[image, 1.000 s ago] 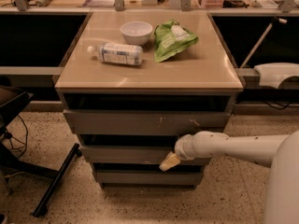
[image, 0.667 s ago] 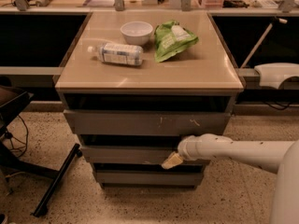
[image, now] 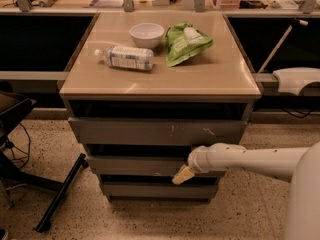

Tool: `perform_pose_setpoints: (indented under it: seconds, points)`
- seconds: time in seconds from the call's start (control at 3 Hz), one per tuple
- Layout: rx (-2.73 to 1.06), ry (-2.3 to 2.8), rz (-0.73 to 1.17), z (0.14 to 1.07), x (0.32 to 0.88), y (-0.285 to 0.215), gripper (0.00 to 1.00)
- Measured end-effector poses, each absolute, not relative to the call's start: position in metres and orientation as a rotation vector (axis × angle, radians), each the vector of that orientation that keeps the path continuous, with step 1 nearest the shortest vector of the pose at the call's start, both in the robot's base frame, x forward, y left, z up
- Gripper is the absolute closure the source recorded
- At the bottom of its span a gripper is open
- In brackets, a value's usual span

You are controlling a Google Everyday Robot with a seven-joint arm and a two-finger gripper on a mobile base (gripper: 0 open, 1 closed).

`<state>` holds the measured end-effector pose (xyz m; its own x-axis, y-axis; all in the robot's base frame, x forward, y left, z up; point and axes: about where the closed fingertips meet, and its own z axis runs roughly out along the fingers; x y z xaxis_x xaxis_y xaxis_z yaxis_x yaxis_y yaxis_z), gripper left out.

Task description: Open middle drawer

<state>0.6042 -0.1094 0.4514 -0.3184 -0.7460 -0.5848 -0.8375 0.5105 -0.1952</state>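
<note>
The middle drawer is a plain grey flat front in the stack of three under the tan tabletop, and it stands slightly out, with a dark gap above it. My gripper, a tan tip on a white arm reaching in from the right, sits at the lower right edge of the middle drawer front. It overlaps the gap above the bottom drawer. The top drawer, marked with white scratches, is above.
On the tabletop lie a plastic bottle, a white bowl and a green bag. A black chair base stands on the speckled floor at the left. A white part juts in at the right.
The gripper tip stays at the middle drawer's lower right edge, dipping only slightly. The drawer fronts have not visibly moved.
</note>
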Motion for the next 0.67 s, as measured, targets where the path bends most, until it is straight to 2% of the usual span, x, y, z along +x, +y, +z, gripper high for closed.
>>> perform_pose_setpoints:
  seconds: [0.33, 0.67]
  points:
    - [-1.438, 2.149, 0.165, 0.4450, 0.5870, -0.1309, 0.00]
    - [-1.424, 2.143, 0.173, 0.4445, 0.5872, -0.1294, 0.00]
